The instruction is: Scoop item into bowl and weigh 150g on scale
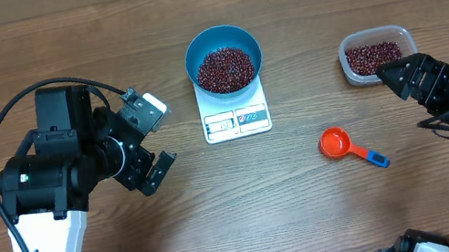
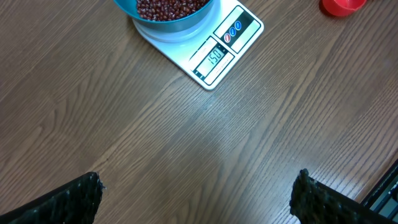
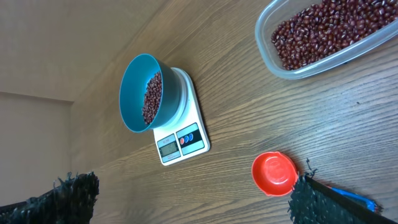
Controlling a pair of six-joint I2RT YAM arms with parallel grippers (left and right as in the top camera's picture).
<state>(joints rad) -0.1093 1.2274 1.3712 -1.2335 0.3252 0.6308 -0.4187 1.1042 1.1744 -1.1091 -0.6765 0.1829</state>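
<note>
Wood-grain table [image 1: 53, 45] spreads across the whole view, with an arm parked at each side. The left fingers [image 2: 62, 202] are spread as wide as they go, holding nothing, hanging over bare wood short of the scale. The right fingers [image 3: 68, 196] are just as wide and just as empty, out by the clear tub [image 1: 344, 58].

Centre stage is the white scale [image 1: 253, 102], with the blue bowl [image 1: 192, 53] sitting squarely on its platform. The display looks like it shows the target weight, though the digits are small and angled, so I'd call that likely, not certain. If so, the job reads as essentially done.

The red measuring cup [image 1: 335, 142] lies on the table between scale and right arm, apparently empty, its blue handle pointing away from the bowl.

The beans [image 1: 225, 68] are heaped in the bowl, with more left in the tub. They look light, hard and glossy, so they'll roll and scatter if tipped. Any trimming should go through the cup, taken by its handle. The bowl is smooth plastic, best pinched at the rim.
</note>
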